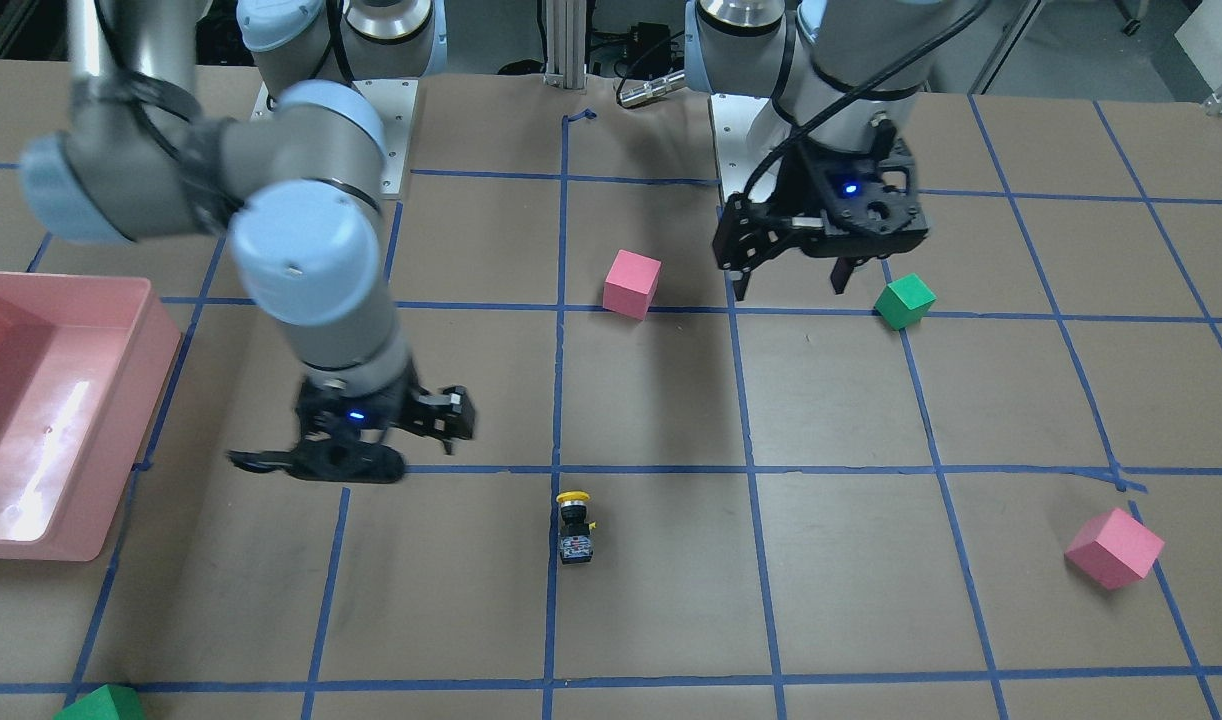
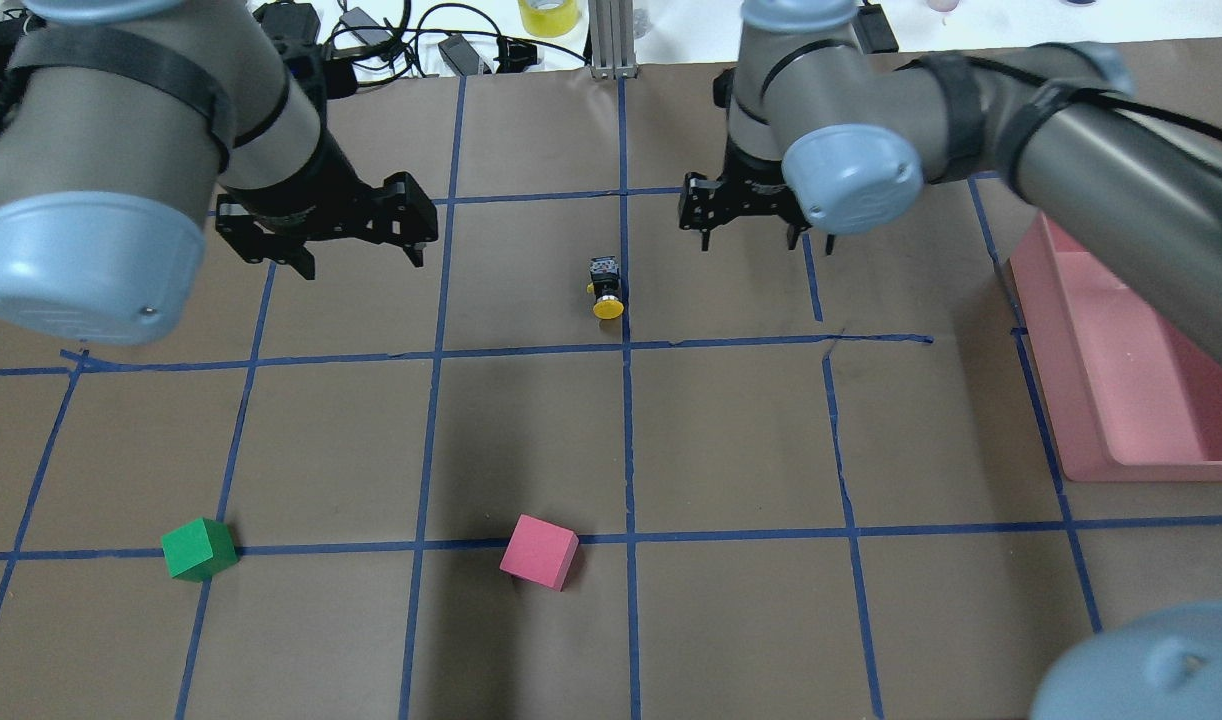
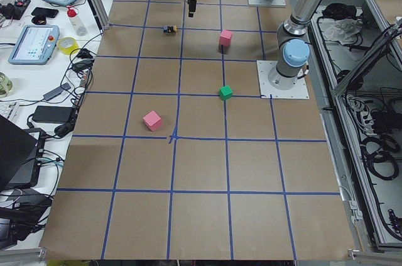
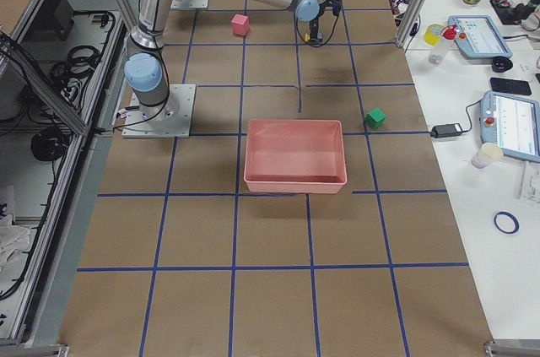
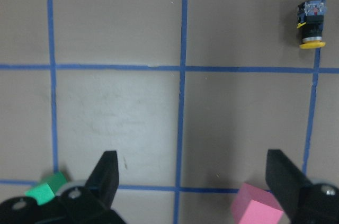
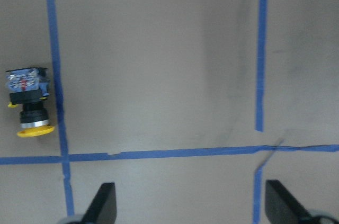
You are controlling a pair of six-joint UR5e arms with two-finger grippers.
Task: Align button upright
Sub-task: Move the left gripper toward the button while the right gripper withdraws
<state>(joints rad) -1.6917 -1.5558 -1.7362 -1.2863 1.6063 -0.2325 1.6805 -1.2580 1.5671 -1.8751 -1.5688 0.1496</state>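
The button (image 2: 605, 290) has a yellow cap, a black body and a silvery block. It lies on its side on the brown table, beside a blue tape line, cap pointing toward the robot. It also shows in the front view (image 1: 574, 525), the left wrist view (image 5: 311, 25) and the right wrist view (image 6: 29, 102). My left gripper (image 2: 356, 255) is open and empty, hanging above the table to the button's left. My right gripper (image 2: 761, 243) is open and empty, to the button's right. Neither touches the button.
A pink bin (image 2: 1151, 468) stands at the table's right side. A pink cube (image 2: 539, 551) and a green cube (image 2: 199, 549) sit closer to the robot. Another pink cube (image 1: 1114, 548) and a green cube (image 1: 101, 705) lie toward the far edge.
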